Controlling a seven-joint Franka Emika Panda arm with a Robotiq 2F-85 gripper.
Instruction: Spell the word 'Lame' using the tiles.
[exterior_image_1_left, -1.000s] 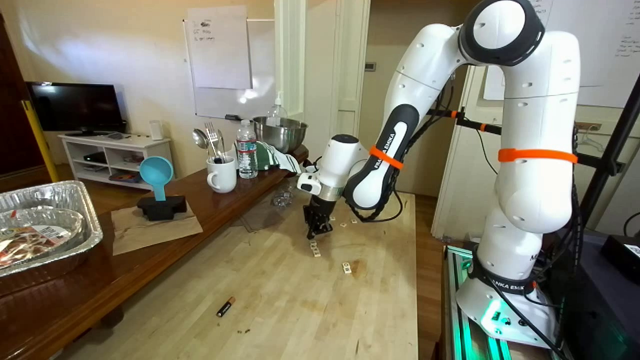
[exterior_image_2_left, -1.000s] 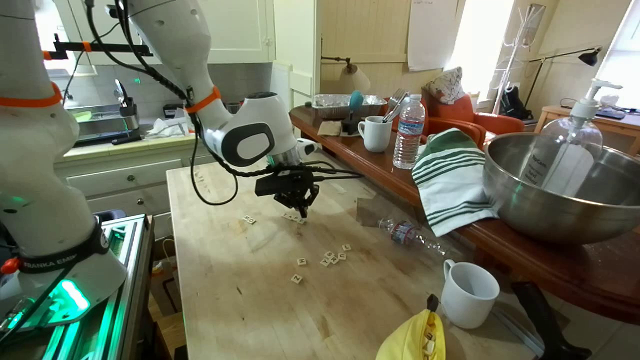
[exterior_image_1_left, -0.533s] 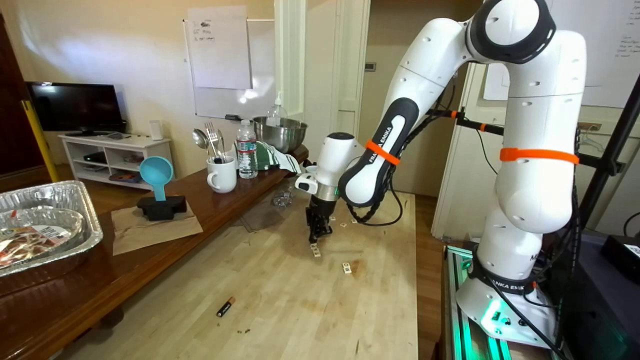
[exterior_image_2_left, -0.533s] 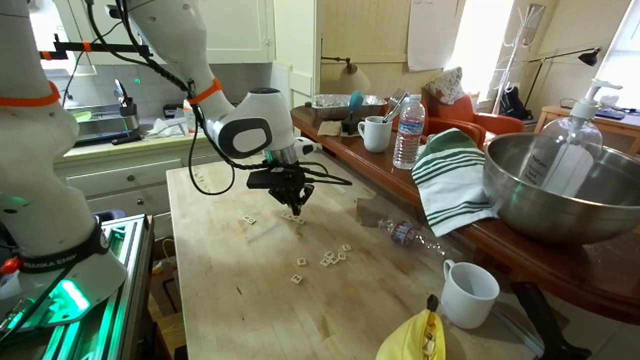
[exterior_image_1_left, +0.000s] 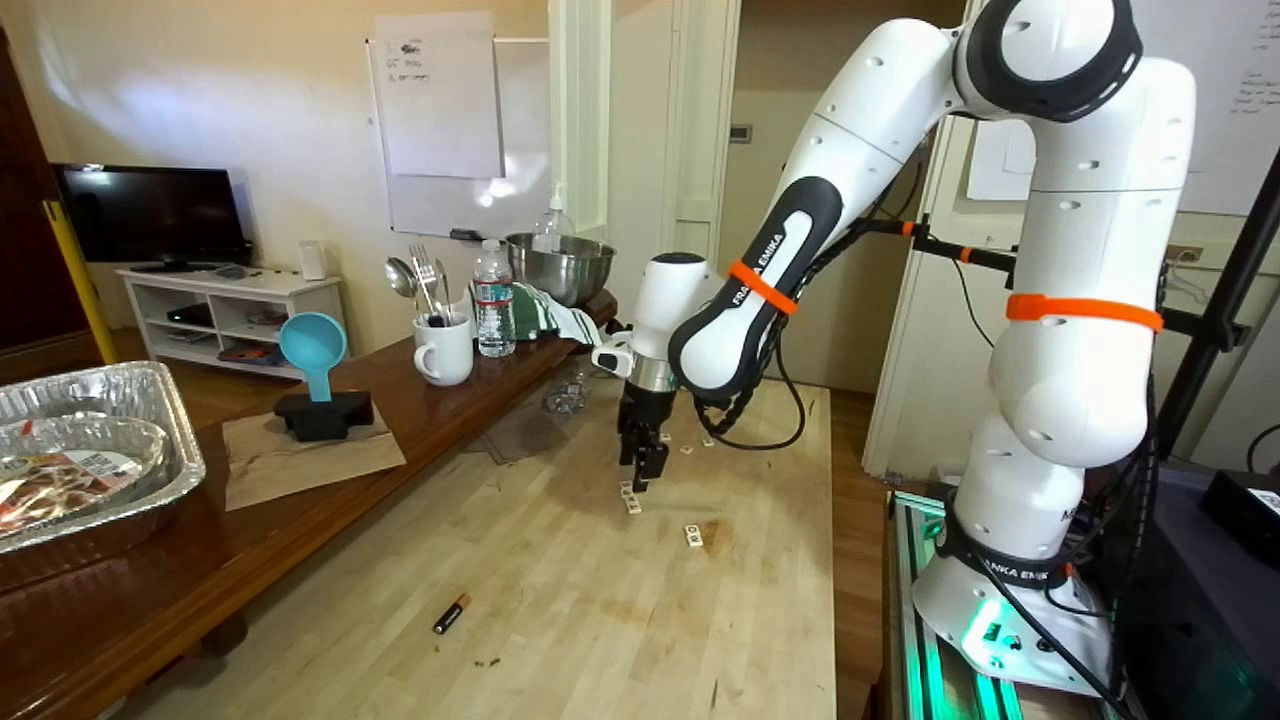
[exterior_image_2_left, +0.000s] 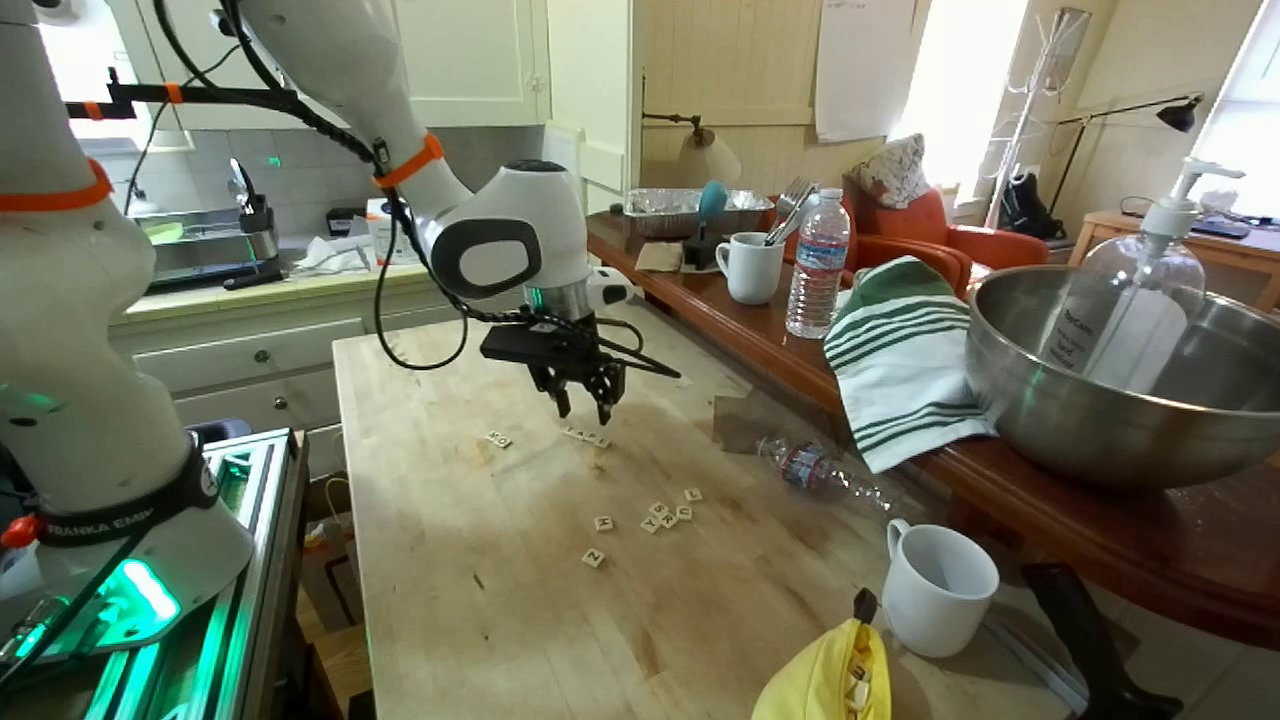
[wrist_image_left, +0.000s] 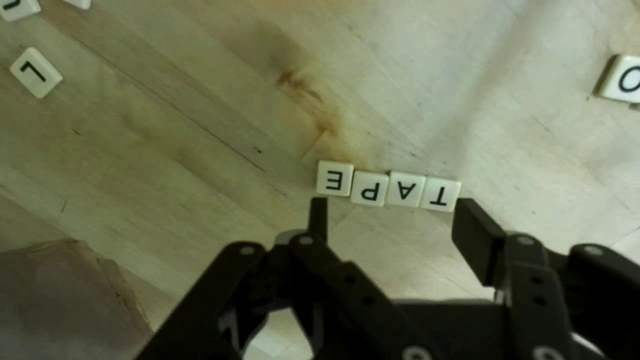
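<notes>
Several pale tiles form a row in the wrist view, upside down: the E tile, P tile, A tile and T tile. The E tile sits slightly out of line. An L tile lies apart at the upper left, and an O tile at the right edge. My gripper stands open just above the tile row, its fingers apart and holding nothing. In an exterior view the gripper hovers over the tile row. No M tile is legible in the wrist view.
Loose tiles lie scattered on the table, with a tile pair beside the row. A yellow pouch, a white mug and a plastic bottle stand or lie around. A battery lies towards the table's near side.
The fingers were together a second ago and have spread apart. The gripper has risen a little and shifted slightly toward the robot's base. The tiles look unmoved.
</notes>
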